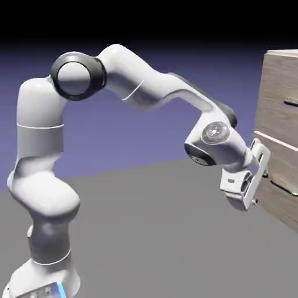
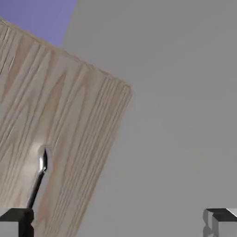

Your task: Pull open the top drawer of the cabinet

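The cabinet (image 1: 278,81) stands at the exterior view's right edge, light wood-grain with pale seams. The top drawer (image 1: 279,102) shows its dark bar handle (image 1: 291,103) at the frame's edge. My gripper (image 1: 260,174) hangs lower, in front of the drawer front below the seam, close to the wood. It is open with nothing between its fingers. In the hand view a wood-grain front (image 2: 55,125) fills the left, with a thin dark handle (image 2: 39,173) just above the left fingertip (image 2: 16,222). Which drawer this is cannot be told. The gripper (image 2: 118,224) gapes wide there.
The grey table (image 1: 163,233) stretches under the arm and up to the cabinet's foot. My white arm (image 1: 145,87) arches from the lower left across to the cabinet. Grey table surface (image 2: 176,115) fills the right of the hand view.
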{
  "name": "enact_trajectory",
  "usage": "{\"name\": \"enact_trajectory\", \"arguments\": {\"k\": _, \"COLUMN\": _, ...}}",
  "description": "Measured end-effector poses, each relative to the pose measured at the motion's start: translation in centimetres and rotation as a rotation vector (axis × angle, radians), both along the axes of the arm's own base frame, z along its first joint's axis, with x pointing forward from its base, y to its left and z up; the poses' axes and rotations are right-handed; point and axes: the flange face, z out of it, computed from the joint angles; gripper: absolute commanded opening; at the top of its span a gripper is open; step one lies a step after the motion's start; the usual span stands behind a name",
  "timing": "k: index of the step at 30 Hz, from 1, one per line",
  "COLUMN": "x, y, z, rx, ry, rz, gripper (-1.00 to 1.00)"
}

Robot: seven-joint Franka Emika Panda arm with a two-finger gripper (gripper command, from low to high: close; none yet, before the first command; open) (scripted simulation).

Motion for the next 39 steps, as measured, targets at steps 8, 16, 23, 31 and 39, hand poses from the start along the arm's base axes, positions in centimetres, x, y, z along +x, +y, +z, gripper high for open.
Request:
{"name": "enact_trajectory", "arguments": {"k": 8, "x": 3.5, "y": -1.4, "z": 0.3, "rx": 0.08, "ry": -0.123, "rz": -0.186, "gripper": 0.0}}
{"name": "enact_trajectory", "arguments": {"k": 16, "x": 7.6, "y": 0.0, "z": 3.0, "rx": 0.13, "ry": -0.319, "rz": -0.285, "gripper": 0.0}}
{"name": "enact_trajectory", "arguments": {"k": 23, "x": 11.6, "y": 4.5, "z": 6.9, "rx": 0.176, "ry": -0.53, "rz": -0.278, "gripper": 0.0}}
{"name": "enact_trajectory", "arguments": {"k": 31, "x": 15.5, "y": 14.4, "z": 12.1, "rx": 0.256, "ry": -0.775, "rz": -0.154, "gripper": 0.0}}
{"name": "enact_trajectory", "arguments": {"k": 39, "x": 19.4, "y": 15.2, "z": 12.6, "rx": 0.258, "ry": -0.787, "rz": -0.143, "gripper": 0.0}}
